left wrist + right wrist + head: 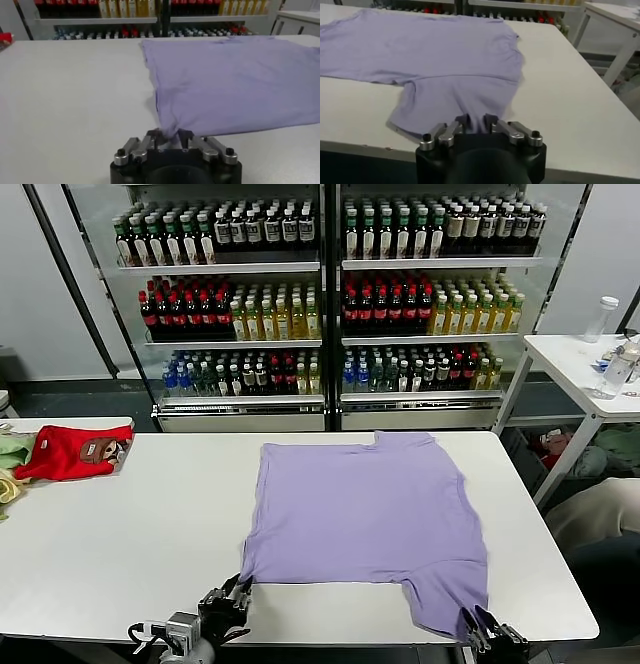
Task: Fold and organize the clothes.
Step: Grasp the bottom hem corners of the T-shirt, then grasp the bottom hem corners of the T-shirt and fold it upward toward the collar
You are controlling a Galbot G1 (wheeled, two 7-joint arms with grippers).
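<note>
The lavender T-shirt [370, 514] lies spread flat on the white table [130, 534], plain side up, with one sleeve reaching the near right edge. My left gripper [228, 604] is at the table's near edge and is shut on the shirt's near left corner; in the left wrist view the cloth [235, 80] bunches between the fingers [186, 136]. My right gripper [488, 636] is at the near right and is shut on the end of the sleeve; in the right wrist view the sleeve [455, 95] runs down between its fingers [491, 121].
A red garment with a brown patch [70, 452] and pale green and yellow cloths [10, 459] lie at the table's far left. Shelves of bottles [320, 294] stand behind. A small white side table [590, 369] stands at the right.
</note>
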